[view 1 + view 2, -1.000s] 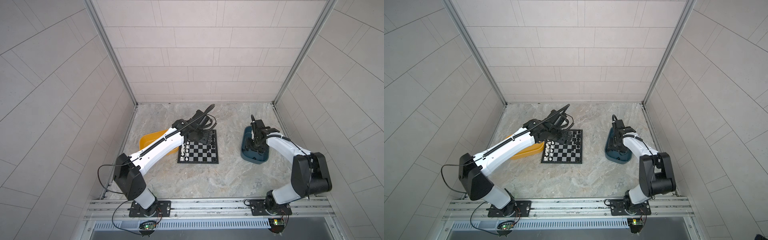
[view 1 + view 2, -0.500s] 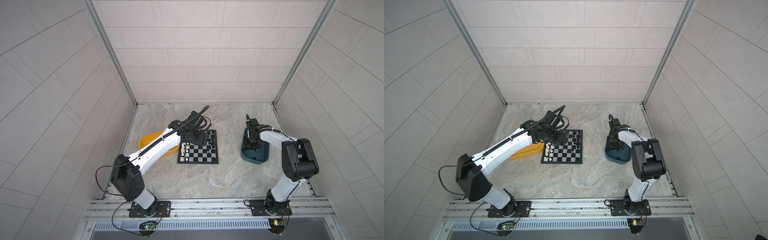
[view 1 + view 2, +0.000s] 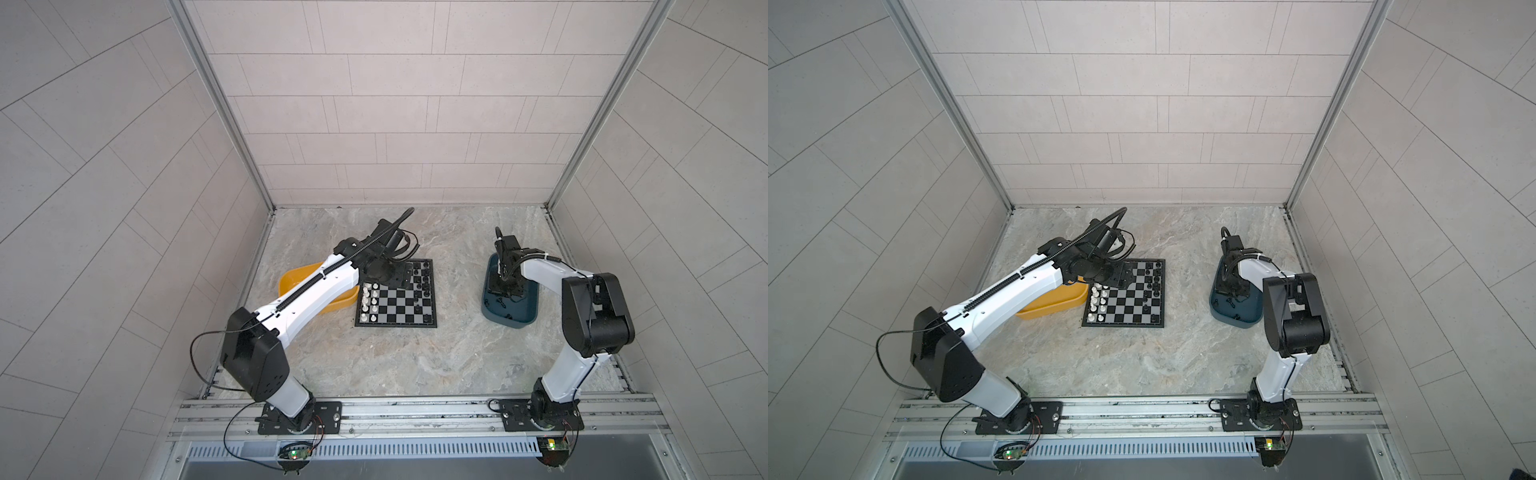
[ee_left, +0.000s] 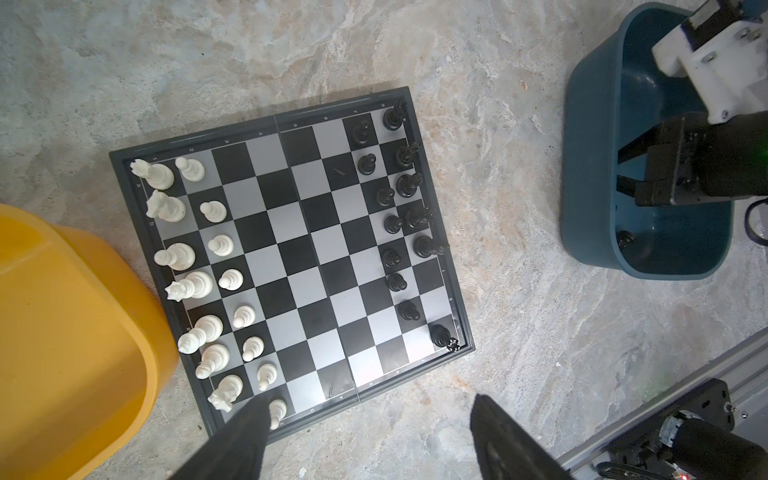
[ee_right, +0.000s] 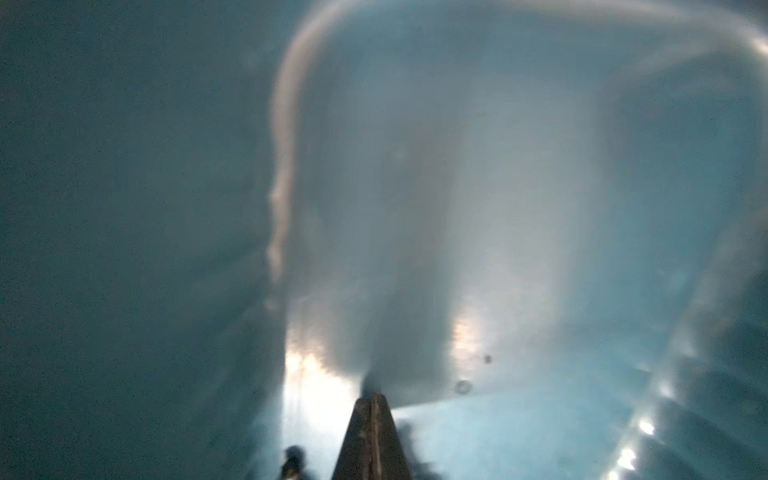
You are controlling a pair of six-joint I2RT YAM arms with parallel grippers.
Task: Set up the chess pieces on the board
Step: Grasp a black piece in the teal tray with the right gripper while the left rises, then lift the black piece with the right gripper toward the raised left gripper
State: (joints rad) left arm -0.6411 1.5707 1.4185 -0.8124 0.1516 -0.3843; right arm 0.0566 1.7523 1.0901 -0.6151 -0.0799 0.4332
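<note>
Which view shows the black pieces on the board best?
Left wrist: the black pieces stand large and separate along one board edge. Both top views show tiny dark specks; right wrist looks into the teal tray.

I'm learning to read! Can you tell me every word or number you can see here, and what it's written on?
"2" "3" "4" "5" "6" "7": tiny numbers along the border of the board, seen in the left wrist view.
Letters on the board's side borders: too small and blurred to read.
yellow tray, teal tray and the robot arms: no words I can read.
</note>
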